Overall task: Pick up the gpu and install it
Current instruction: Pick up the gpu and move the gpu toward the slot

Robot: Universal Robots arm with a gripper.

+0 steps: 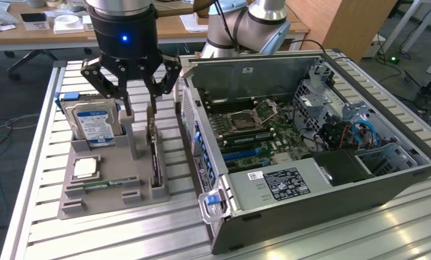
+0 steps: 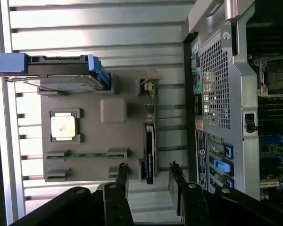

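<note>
Holding the black two-fingered hand (image 2: 148, 166) spread and pinching nothing, one finger hanging to each side of the slim dark gpu card (image 2: 150, 150). Standing on edge in a slot of the grey moulded tray (image 2: 90, 136), directly beneath the fingertips, long axis running along the gap between them. Showing edge-on, so hiding fan face and bracket; seemingly not touching, though hard to judge. Lying beyond, on the slatted metal bench (image 1: 331, 233), the open dark computer case (image 1: 323, 208).
</note>
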